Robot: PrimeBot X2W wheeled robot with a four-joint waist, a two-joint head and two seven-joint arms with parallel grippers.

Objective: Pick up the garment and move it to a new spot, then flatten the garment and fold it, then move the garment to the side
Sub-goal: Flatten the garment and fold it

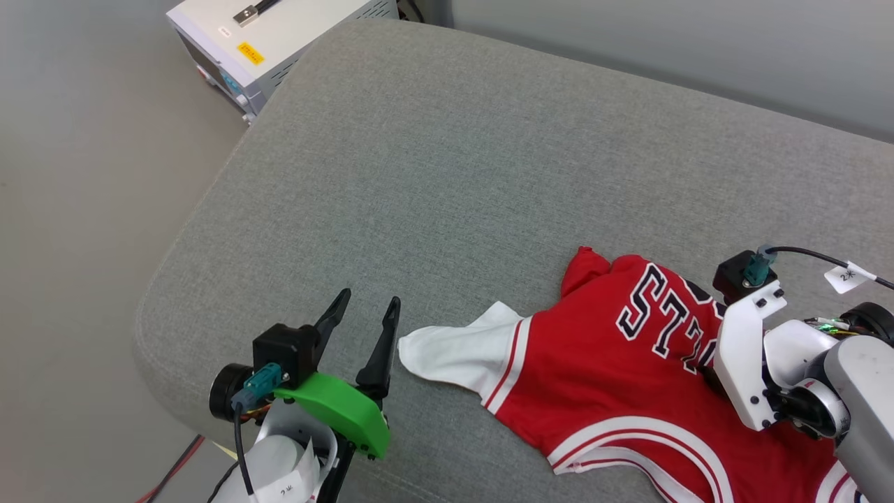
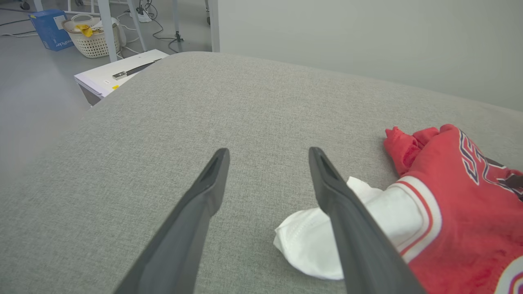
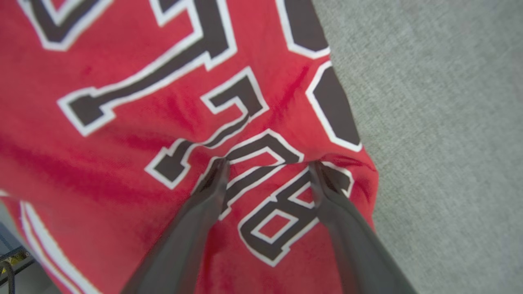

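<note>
The right end effector (image 3: 268, 162), jaws spread, presses into the garment (image 1: 594, 363) at its lettering (image 3: 245, 122), likely to pinch fabric; the left end effector (image 1: 371, 297) hovers open beside its white sleeve (image 1: 454, 353).

The garment (image 1: 614, 377) lies on a cushion (image 1: 454, 175), perhaps, beside the left pincer (image 1: 370, 297).

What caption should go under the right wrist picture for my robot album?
The right gripper, jaws open, presses its tips into the lettered red garment on a grey cushion.
</note>
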